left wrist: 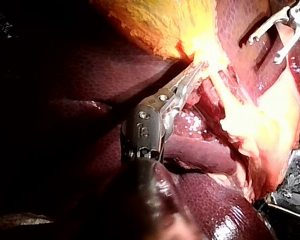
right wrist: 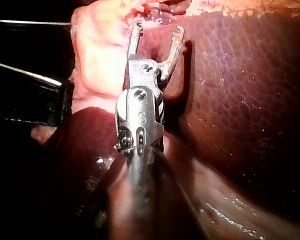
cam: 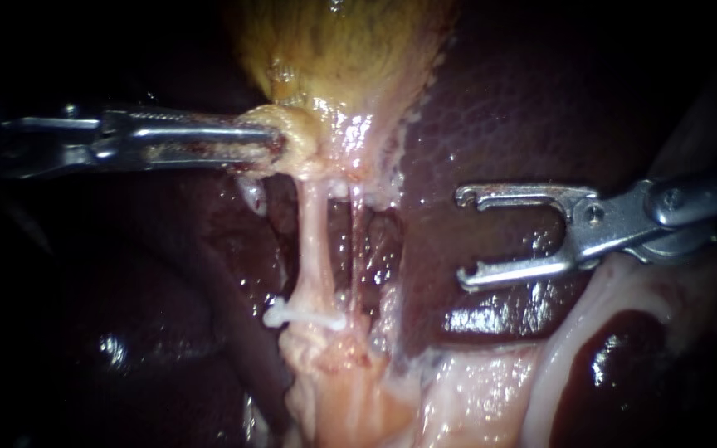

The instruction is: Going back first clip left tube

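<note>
My left instrument [cam: 271, 141] comes in level from the left, its jaws shut on the pale neck of the yellow gallbladder [cam: 342, 50], holding it up. Below the grip two thin tubes run down: the left tube [cam: 315, 241] and a thinner right tube [cam: 357, 241]. A white clip [cam: 304, 315] sits across the left tube low down. My right instrument [cam: 466, 236] stands to the right over the liver [cam: 499, 124], its forked jaws wide open and empty, apart from both tubes. The left wrist view shows the left instrument [left wrist: 197, 70] biting the pale tissue; the right instrument [right wrist: 157, 32] is open there too.
Dark liver [cam: 168, 290] lies on both sides of the tubes. Pale fatty tissue [cam: 475, 390] spreads along the lower right, with a glossy dark red lobe [cam: 624, 365] beside it.
</note>
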